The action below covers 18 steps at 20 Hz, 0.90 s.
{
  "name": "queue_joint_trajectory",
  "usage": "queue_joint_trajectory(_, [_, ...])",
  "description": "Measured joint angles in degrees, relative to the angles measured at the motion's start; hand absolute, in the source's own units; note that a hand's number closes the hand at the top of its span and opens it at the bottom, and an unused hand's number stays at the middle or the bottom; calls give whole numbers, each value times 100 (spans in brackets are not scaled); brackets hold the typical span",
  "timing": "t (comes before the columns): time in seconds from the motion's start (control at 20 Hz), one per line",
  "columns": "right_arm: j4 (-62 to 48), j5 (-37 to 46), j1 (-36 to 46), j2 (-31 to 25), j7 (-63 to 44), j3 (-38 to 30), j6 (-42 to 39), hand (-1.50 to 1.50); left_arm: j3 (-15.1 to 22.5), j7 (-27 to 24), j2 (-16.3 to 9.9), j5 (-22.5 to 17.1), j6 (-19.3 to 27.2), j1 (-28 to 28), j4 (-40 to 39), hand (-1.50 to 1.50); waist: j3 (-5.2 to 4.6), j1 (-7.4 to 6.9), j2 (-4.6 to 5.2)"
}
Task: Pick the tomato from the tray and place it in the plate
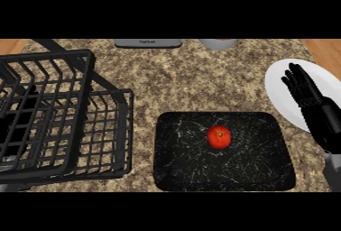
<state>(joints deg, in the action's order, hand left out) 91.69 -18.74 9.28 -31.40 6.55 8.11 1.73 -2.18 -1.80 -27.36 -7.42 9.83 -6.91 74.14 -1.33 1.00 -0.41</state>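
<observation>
Worktop [200,81] of speckled stone fills the head view, running from a wooden strip at the far edge down to the near edge. Over its left side stands a black wire basket [60,117], the largest thing on it, its tall walls reaching from the far left corner almost to the near edge. Just right of the basket, close to the near edge, lies the tray [180,171], a dark marbled square with a low rim. At the right edge sits the plate [279,85], white and round, partly cut off by the view and partly covered by the robot's arm.

The right hand [303,90] rises over the plate with its fingers straight and spread, holding nothing; its forearm comes in from the near right corner. The left hand shows at the left edge, dark behind the basket's bars.

The tomato [220,137] rests a little beyond the middle of the tray, touching only the tray floor. It looks slightly taller than wide, its long axis running from the near edge toward the far edge.

From the right hand the tomato lies to the left and nearer the robot, across the tray's right rim. The right hand is plainly the closer one, so the reach probably falls to it. Bare tray floor surrounds the tomato on every side, leaving room for fingers; the basket stands well apart to the left. The carry back to the plate is short and crosses only the tray rim and a strip of bare worktop.
</observation>
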Motion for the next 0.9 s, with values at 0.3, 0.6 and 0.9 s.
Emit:
queue_joint_trajectory(0.3, [-142, -253, 731, -119, -175, -529, -12, 150, -10, -305, 164, 121, -355, -175, -377, 0, 156, -130, 31])
queue_joint_trajectory(0.6, [-616, 686, 677, -345, -91, -829, 971, -150, -132, -326, 310, -78, -827, -144, -478, 0, 280, -72, 13])
queue_joint_trajectory(0.9, [-732, 753, 476, 44, 471, -889, 1233, -150, -174, -257, 407, -150, -1023, -201, -591, 0, 329, -86, -28])
